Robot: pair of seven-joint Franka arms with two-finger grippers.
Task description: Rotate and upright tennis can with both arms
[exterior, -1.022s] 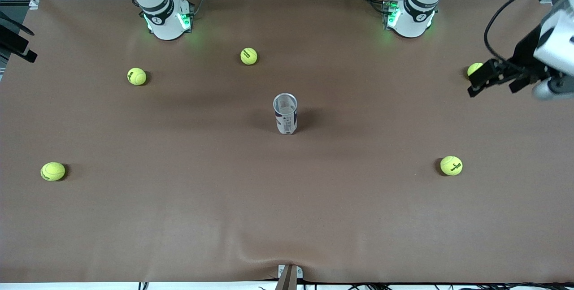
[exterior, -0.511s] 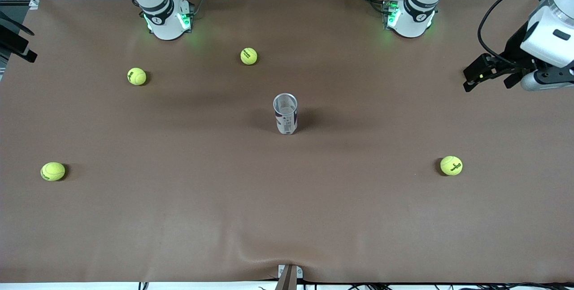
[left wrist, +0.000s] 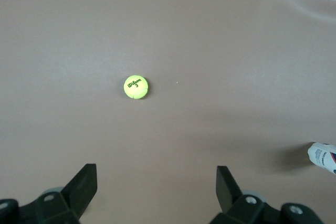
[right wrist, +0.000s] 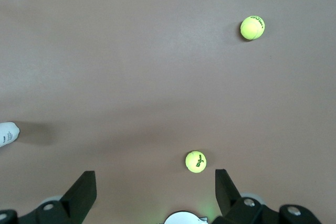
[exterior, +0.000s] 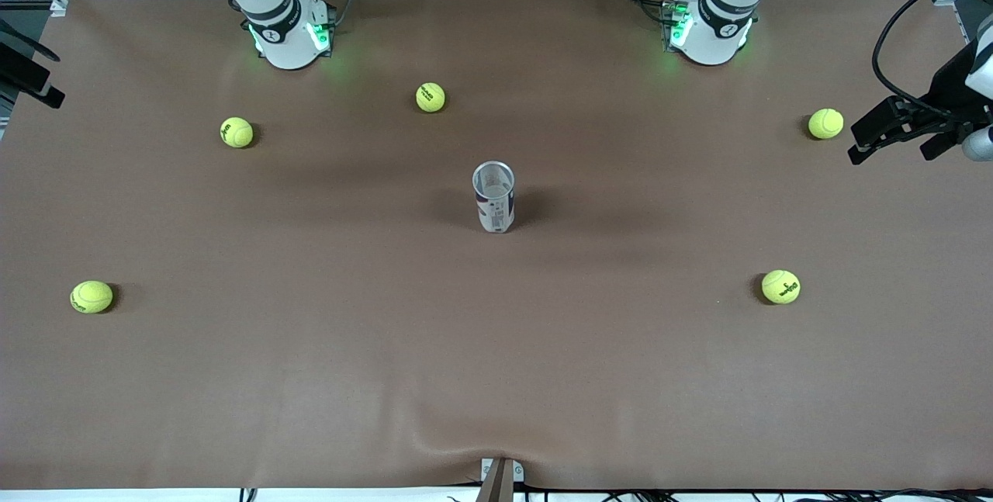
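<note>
Position of tennis can (exterior: 493, 197): centre of the frame in the front view, upright on the brown table (exterior: 496, 378), open silvery rim upward, touched by neither gripper. Seen again at the frame edge in both wrist views.

Position of left gripper (exterior: 890, 154): upper part of the frame in the front view, in the air over the left arm's end of the table. Fingers spread wide, nothing between them.

Position of right gripper (right wrist: 155, 192): over the right arm's end of the table. Fingers spread wide, nothing between them.

Five tennis balls (exterior: 430, 97) loose on the table, all well apart from the tennis can: three in the upper part of the frame, two in the lower part, one toward each end
</note>
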